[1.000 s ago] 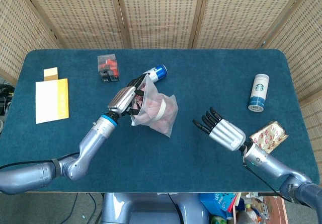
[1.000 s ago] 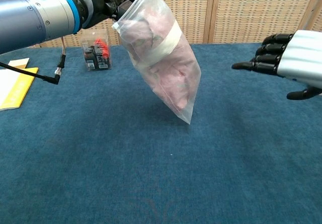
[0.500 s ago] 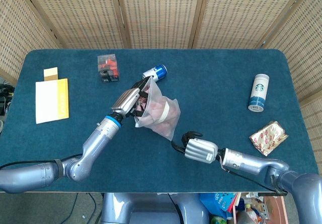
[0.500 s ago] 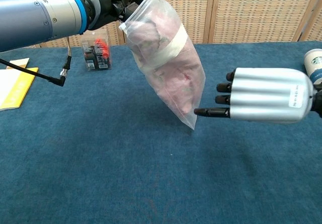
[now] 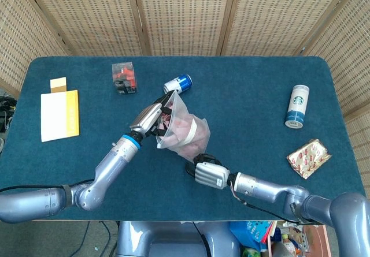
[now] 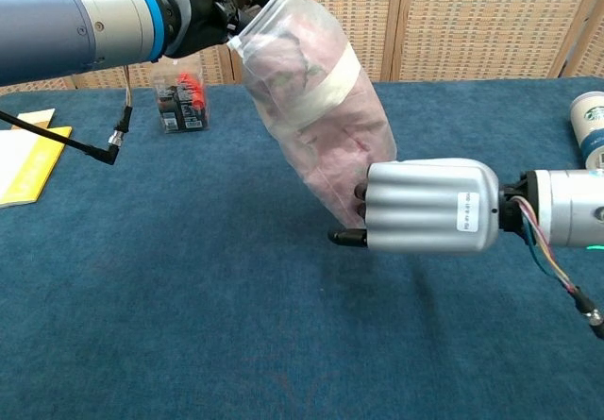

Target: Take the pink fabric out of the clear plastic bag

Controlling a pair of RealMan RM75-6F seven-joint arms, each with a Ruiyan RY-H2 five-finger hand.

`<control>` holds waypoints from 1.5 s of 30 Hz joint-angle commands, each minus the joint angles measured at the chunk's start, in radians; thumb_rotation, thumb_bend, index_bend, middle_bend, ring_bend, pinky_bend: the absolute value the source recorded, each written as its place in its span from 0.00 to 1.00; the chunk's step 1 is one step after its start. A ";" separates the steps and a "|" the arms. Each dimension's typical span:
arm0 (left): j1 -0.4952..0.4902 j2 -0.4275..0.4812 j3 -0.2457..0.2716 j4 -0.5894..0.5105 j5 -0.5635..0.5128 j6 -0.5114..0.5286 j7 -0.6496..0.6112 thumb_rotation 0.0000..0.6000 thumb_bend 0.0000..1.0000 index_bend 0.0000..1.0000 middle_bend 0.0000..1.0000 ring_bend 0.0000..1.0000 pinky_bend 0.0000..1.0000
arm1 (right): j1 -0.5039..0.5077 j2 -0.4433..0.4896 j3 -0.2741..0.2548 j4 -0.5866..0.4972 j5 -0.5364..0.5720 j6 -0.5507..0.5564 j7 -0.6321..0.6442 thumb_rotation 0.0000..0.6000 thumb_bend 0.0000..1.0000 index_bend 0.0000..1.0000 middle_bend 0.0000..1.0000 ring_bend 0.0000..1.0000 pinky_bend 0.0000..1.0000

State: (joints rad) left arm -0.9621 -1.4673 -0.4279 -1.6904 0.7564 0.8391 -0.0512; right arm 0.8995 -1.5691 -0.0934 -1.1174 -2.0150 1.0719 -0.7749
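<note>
We're holding the bag [image 6: 316, 118] up off the table [image 5: 260, 84] with our left hand [image 5: 147, 117], which is gripping it by the mouth end, so the bag is hanging tilted with its bottom corner pointing down toward our right. The fabric [image 6: 293, 80] is all inside, bunched up pink behind the plastic, with a pale band running across the middle of the bag.

Our right hand [image 6: 429, 208] is sitting right at the bag's low end, knuckles to the chest camera. Its fingers are on the far side, touching or nearly touching the plastic, and we honestly can't tell whether they're closed on the bag or just resting against it.

For this step, we're thinking the trick is getting a firm pinch on the bottom corner without grabbing fabric through the plastic, otherwise it won't slide out. The left hand should be keeping the mouth reachable, not crushed shut. Risk: thin plastic is slippery, and the whole thing could twist.
</note>
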 commanded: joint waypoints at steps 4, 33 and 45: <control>0.001 0.017 -0.007 -0.023 -0.019 -0.003 -0.017 1.00 0.48 0.77 0.00 0.00 0.00 | -0.011 -0.029 0.028 -0.003 0.042 -0.037 -0.043 1.00 0.14 0.25 0.68 0.62 0.82; 0.000 0.092 0.003 -0.067 -0.045 -0.081 -0.098 1.00 0.51 0.78 0.00 0.00 0.00 | -0.025 -0.071 0.045 0.034 0.066 -0.025 -0.053 1.00 0.61 0.52 0.72 0.64 0.83; 0.004 0.093 0.009 -0.056 -0.038 -0.077 -0.120 1.00 0.51 0.78 0.00 0.00 0.00 | -0.022 -0.059 0.033 0.019 0.066 -0.030 -0.018 1.00 1.00 0.71 0.76 0.68 0.88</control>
State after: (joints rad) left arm -0.9588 -1.3741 -0.4193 -1.7468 0.7181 0.7616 -0.1706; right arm 0.8772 -1.6280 -0.0605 -1.0979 -1.9494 1.0423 -0.7928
